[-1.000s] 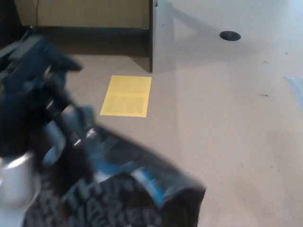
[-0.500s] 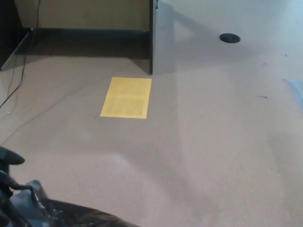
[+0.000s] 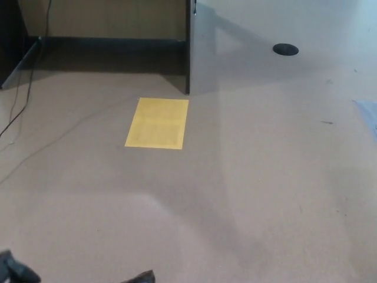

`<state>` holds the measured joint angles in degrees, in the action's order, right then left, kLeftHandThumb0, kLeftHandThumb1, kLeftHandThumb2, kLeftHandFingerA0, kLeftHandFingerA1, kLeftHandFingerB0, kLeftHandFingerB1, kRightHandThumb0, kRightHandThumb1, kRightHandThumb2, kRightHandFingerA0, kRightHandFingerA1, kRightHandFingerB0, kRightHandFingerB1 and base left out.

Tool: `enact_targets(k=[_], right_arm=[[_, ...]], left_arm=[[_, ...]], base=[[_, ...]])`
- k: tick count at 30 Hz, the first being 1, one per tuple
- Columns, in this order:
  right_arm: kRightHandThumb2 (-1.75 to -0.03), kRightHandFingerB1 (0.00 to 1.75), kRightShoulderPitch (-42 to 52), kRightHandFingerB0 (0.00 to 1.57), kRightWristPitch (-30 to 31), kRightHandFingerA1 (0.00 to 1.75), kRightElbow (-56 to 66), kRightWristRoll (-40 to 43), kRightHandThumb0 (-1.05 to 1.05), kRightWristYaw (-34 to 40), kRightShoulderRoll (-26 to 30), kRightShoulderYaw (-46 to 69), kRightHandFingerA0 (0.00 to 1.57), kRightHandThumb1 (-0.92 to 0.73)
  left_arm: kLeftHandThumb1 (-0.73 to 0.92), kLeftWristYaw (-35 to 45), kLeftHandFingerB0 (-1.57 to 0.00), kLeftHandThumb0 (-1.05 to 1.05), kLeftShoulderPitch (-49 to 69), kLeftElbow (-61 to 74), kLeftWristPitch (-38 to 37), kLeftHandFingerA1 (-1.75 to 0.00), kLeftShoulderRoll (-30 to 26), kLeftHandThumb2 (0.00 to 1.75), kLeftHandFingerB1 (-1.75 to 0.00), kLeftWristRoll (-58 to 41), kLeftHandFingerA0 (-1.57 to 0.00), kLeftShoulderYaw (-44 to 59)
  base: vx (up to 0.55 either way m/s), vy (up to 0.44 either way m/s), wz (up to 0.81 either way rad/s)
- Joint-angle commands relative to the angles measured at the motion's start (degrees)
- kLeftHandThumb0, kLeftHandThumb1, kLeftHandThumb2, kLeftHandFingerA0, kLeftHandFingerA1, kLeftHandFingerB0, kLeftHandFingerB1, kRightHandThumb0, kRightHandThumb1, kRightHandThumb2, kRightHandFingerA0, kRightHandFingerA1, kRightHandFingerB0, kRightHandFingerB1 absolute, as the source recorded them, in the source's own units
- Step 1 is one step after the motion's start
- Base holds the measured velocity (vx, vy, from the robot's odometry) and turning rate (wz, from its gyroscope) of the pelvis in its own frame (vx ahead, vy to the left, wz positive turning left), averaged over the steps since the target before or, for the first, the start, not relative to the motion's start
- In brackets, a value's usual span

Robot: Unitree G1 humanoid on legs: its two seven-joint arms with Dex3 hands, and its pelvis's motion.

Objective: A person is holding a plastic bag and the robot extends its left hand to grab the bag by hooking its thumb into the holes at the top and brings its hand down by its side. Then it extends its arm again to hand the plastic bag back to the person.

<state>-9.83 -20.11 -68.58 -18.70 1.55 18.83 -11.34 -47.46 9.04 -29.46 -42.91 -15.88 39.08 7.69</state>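
Only a black, rounded bit of the left hand [image 3: 16,271] shows.

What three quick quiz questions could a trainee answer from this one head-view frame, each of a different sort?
1. True or false: the yellow sheet lies flat on the floor.
2. Which thing is nearest the picture's top right corner? A) the black round disc B) the thin cable C) the yellow sheet
3. Fill in: only a dark scrap of the left hand shows, at the bottom ____ corner of the picture.

Key: 1 true; 2 A; 3 left.
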Motion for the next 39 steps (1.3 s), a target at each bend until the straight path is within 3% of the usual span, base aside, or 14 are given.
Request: enact_targets(k=[1,4,6,17,20,22,26,27,37,39], right_arm=[[-0.62,0.41,1.1,0.57,-0.2,0.53,-0.3,0.3,-0.41,0.6,1.4,0.8,0.69,-0.73],[-0.62,0.4,0.8,0.57,0.4,0.6,-0.8,0.2,-0.4,0.9,1.1,0.9,0.7,-0.73],[-0.63,0.4,1.0,0.56,0.7,0.54,-1.0,-0.1,-0.41,1.0,0.9,0.7,0.68,-0.73],[-0.63,0.4,2.6,0.54,0.4,0.52,-1.7,-0.5,-0.4,1.2,0.8,0.1,0.7,-0.73],[-0.62,0.41,5.7,0.56,-1.0,0.52,-1.6,-0.4,-0.4,1.0,0.6,0.0,0.69,-0.73],[-0.62,0.4,5.8,0.53,-0.8,0.49,-1.5,-0.6,-0.4,1.0,0.7,-0.1,0.67,-0.73],[-0.62,0.4,5.8,0.56,-0.7,0.56,-1.7,-0.7,-0.4,1.4,0.6,-0.2,0.7,-0.72],[-0.62,0.4,5.3,0.57,-0.4,0.62,-1.9,-0.8,-0.4,1.6,0.4,-0.3,0.71,-0.72],[-0.62,0.41,6.1,0.57,-0.7,0.5,-2.0,-0.3,-0.41,1.6,0.4,0.3,0.68,-0.72],[-0.62,0.41,5.9,0.58,-0.3,0.48,-1.4,-0.5,-0.4,1.6,0.6,0.1,0.67,-0.73]], left_arm=[[0.59,-12.0,-0.79,0.08,-3.1,-12.8,-3.7,-1.74,-3.8,0.96,-1.38,4.5,-0.86,-3.5],[0.69,-12.8,-0.76,0.0,-4.2,-18.9,-2.9,-1.72,-5.1,0.82,-1.39,3.8,-0.85,-4.8],[0.71,-14.4,-0.74,0.0,-4.3,-21.5,-2.7,-1.7,-6.2,0.78,-1.38,4.1,-0.85,-5.8],[0.66,-18.6,-0.77,0.07,-5.4,-26.7,-5.6,-1.7,-6.6,0.87,-1.42,2.1,-0.81,-10.6],[0.66,-20.5,-0.77,0.01,-2.0,-23.4,-6.6,-1.68,-7.0,0.89,-1.39,3.1,-0.86,-11.7],[0.61,-17.3,-0.78,0.04,-0.9,-14.5,-6.2,-1.69,-6.8,0.96,-1.35,2.0,-0.89,-11.1],[0.65,-14.1,-0.76,0.04,0.2,-5.1,-3.1,-1.66,-6.5,0.93,-1.4,1.5,-0.82,-10.3],[0.56,-12.6,-0.77,0.12,-1.6,0.2,-1.7,-1.7,-6.4,0.99,-1.43,1.1,-0.84,-9.5],[0.5,-3.4,-0.84,0.03,-11.2,16.3,3.4,-1.72,-6.9,1.14,-1.35,-0.9,-0.92,-5.8],[0.54,-1.0,-0.86,-0.01,-15.3,18.3,6.3,-1.73,-6.5,1.05,-1.42,-0.9,-0.92,-5.1]], base=[[0.0,0.0,0.0],[0.0,0.0,0.0],[0.0,0.0,0.0],[0.0,0.0,0.0],[0.0,0.0,0.0],[0.0,0.0,0.0],[0.0,0.0,0.0],[0.0,0.0,0.0],[0.0,0.0,0.0],[0.0,0.0,0.0]])
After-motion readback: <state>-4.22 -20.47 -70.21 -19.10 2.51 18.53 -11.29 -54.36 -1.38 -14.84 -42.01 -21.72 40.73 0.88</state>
